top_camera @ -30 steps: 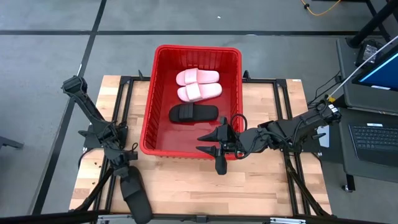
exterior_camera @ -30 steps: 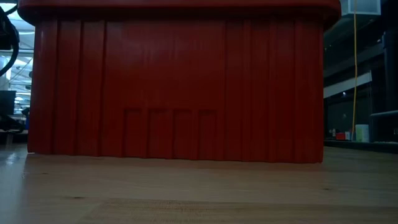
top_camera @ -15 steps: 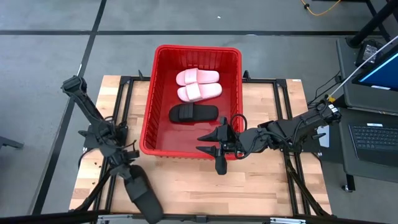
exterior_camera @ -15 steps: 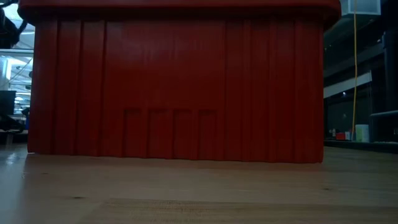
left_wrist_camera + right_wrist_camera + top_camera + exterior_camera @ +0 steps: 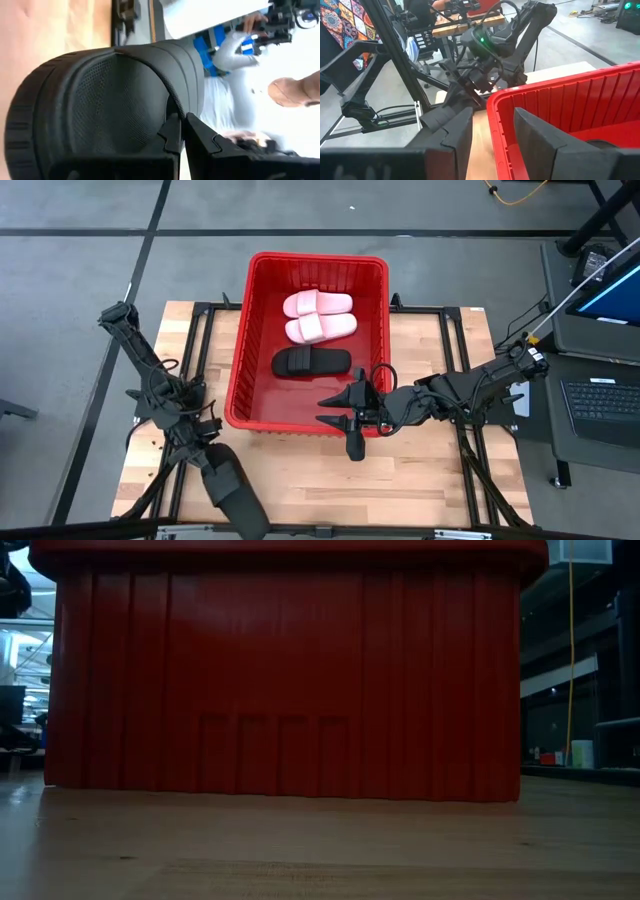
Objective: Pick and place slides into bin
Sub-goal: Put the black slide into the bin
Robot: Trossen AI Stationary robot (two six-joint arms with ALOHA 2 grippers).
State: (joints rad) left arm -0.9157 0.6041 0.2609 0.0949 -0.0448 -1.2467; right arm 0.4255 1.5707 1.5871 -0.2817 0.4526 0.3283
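The red bin [image 5: 312, 340] stands at the table's middle and far side. Two pale pink slides [image 5: 319, 316] and one black slide [image 5: 312, 361] lie on its floor. Its near wall [image 5: 290, 680] fills the low view. A second black slide [image 5: 232, 492] is held out over the table's near left part. My left gripper [image 5: 203, 444] is shut on it. My right gripper [image 5: 347, 423] hovers open at the bin's near right corner [image 5: 495, 107] and holds nothing. My left gripper pinches the black slide by the edge of its wide strap [image 5: 172, 117] between its two fingers [image 5: 197, 135]. The fingers come nearly level from the table's left. The slide [image 5: 100, 110] reaches away from them toward the near edge, tilted and lifted off the wood.
Bare wood [image 5: 400, 480] lies between the bin and the near edge. Black frame rails [image 5: 470, 470] run along the table's sides. A desk with a laptop [image 5: 600, 395] stands off to the right. A person's sleeve [image 5: 225, 55] shows in the room behind.
My left gripper has risen and rolled with the black slide. The slide has come up off the table, and its free end has swung toward the right. My right gripper has kept still.
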